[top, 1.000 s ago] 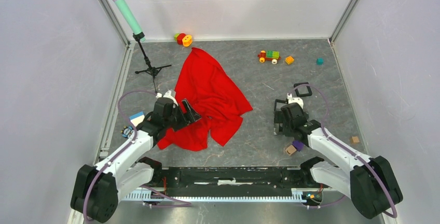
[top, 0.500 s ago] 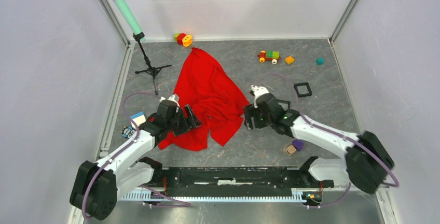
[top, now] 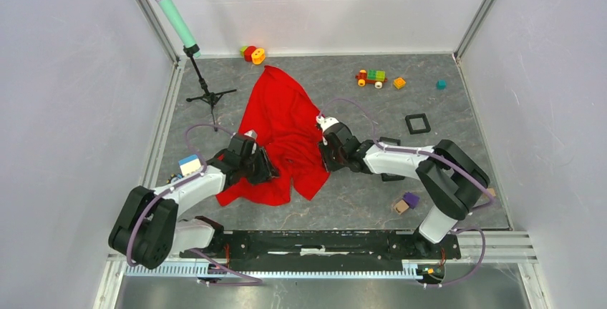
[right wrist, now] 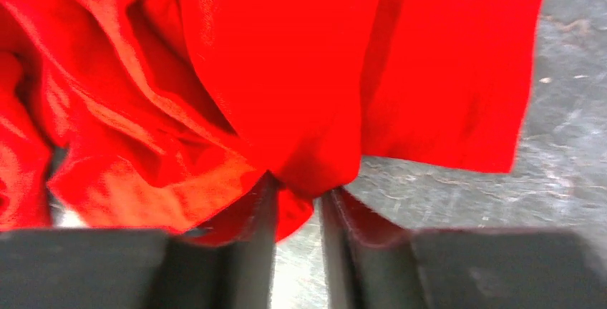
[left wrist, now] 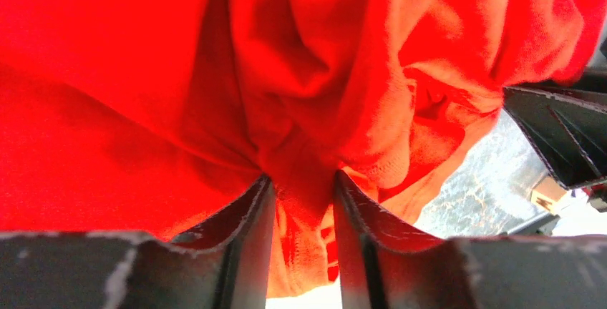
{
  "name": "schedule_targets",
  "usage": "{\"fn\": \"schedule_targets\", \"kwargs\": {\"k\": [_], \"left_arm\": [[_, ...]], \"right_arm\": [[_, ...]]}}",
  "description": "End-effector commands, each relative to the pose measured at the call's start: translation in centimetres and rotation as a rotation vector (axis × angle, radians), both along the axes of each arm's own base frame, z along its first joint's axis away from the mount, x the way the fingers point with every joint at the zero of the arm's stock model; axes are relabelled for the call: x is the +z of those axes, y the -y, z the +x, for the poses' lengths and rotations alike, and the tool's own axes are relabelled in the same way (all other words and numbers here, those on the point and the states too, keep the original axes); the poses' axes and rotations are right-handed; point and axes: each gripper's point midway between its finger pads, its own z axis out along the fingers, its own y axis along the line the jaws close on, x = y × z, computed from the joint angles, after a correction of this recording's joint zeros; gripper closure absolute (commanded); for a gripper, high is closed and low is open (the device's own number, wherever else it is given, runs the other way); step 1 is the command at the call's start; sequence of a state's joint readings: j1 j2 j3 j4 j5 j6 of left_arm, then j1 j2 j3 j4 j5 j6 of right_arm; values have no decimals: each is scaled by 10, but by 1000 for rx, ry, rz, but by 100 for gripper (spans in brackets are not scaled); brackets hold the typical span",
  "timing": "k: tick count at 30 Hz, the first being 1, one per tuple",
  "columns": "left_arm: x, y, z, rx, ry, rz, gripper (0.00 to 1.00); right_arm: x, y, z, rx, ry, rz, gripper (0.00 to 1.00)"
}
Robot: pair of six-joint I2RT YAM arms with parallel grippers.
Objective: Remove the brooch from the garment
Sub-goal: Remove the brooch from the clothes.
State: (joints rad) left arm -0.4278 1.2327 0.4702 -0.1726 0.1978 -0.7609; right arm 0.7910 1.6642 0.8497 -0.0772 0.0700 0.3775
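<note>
At the centre of the desk (top: 458, 130), the garment (top: 286, 119) lies crumpled, running from a narrow point near the back wall down to a wide bunched hem toward the arm bases. I cannot make out the brooch in any view; the folds may cover it.

Left fingers (left wrist: 247, 223): from the wrist camera I see them closed on a thick fold of the red cloth, which fills the gap between them. From above they sit over the middle of the garment's near part.

Right fingers (right wrist: 343, 216): clamped on a hanging fold at the garment's right edge, cloth touching both inner faces. The lower part of that gap shows only bright desk.

Open room: bare grey desk lies right of the garment and in front of its hem. On the left, the tripod stand (top: 210, 98) with its green top stands close to the cloth's edge, near the side wall. A black square frame (top: 417, 123) lies well clear on the right. A second one (top: 391, 176) is partly covered by the right arm.

Hard to read: a blue-and-white block (top: 190, 164) touches or overlaps the left forearm; I cannot tell which. Both wrist views are filled with red cloth, and the right one is soft in focus.
</note>
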Motion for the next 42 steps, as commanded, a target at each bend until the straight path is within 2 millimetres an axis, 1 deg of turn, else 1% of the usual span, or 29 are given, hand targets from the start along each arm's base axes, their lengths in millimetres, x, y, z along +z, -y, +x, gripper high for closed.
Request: {"fn": "schedule_targets", "kwargs": {"k": [1, 2, 3, 4, 5, 9, 11, 12, 14, 16, 18, 19, 20, 21, 22, 23, 24, 25, 27, 28, 29, 30, 31, 33, 35, 36, 39, 40, 42], "left_arm": [[-1, -4, 3, 3, 11, 34, 73], [2, -7, 2, 4, 10, 51, 83], [2, -11, -1, 2, 1, 73, 91], [7, -13, -2, -2, 8, 79, 97], [11, -13, -6, -14, 5, 74, 98], [36, 2, -28, -75, -65, -26, 98], [49, 2, -38, -87, -78, -45, 98], [57, -1, -41, -86, -69, -40, 98], [71, -7, -43, -80, -28, -24, 98], [80, -9, -44, -79, 17, -19, 97], [77, 0, -48, -119, 7, -34, 98], [72, 6, -52, -155, -10, -24, 98], [62, 17, -61, -221, -39, 3, 98], [53, 24, -69, -268, -73, 48, 98], [42, 32, -80, -320, -113, 110, 98], [32, 36, -89, -363, -147, 172, 98], [27, 41, -98, -404, -165, 224, 97], [22, 40, -100, -406, -170, 290, 95], [19, 36, -104, -405, -160, 345, 93], [20, 35, -104, -400, -152, 334, 89], [21, 34, -105, -395, -144, 324, 81], [25, 35, -106, -397, -128, 303, 69], [30, 35, -106, -395, -108, 286, 53], [41, 29, -100, -356, -53, 284, 36], [54, 23, -90, -300, 11, 274, 23], [59, 22, -85, -283, 31, 257, 19], [67, 18, -74, -269, 24, 205, 14], [68, 14, -71, -267, 22, 216, 13], [71, 3, -62, -230, 47, 255, 12]], "right_arm": [[10, -5, 20, -50, 28, 33, 86], [11, 7, 24, -96, 26, 26, 95], [12, 19, 28, -140, 30, 23, 100], [14, 35, 32, -196, 28, 28, 100], [18, 50, 36, -248, 39, 37, 100], [34, 118, 50, -470, 97, 45, 100], [45, 138, 54, -532, 136, 44, 100], [51, 142, 56, -541, 153, 46, 100], [59, 140, 60, -518, 166, 54, 100], [61, 127, 62, -460, 145, 82, 100], [61, 116, 65, -415, 124, 104, 100], [62, 111, 67, -393, 124, 113, 100], [63, 105, 67, -358, 119, 126, 97], [63, 98, 66, -312, 109, 137, 88], [65, 87, 62, -232, 105, 157, 73], [67, 76, 57, -166, 96, 170, 52], [71, 68, 52, -120, 103, 145, 41], [75, 62, 48, -90, 128, 103, 34], [80, 54, 37, -73, 168, 6, 28], [81, 45, 28, -45, 178, -7, 27], [79, 38, 18, -26, 175, -8, 26], [77, 34, 10, -25, 172, -6, 25], [75, 28, 1, -12, 176, -7, 25], [71, 28, -11, -23, 190, -45, 22], [66, 33, -18, -41, 209, -95, 16], [64, 37, -19, -52, 212, -117, 15], [67, 46, -18, -65, 216, -166, 14], [71, 45, -19, -41, 218, -179, 15], [91, 48, -19, -36, 250, -199, 17]]}}
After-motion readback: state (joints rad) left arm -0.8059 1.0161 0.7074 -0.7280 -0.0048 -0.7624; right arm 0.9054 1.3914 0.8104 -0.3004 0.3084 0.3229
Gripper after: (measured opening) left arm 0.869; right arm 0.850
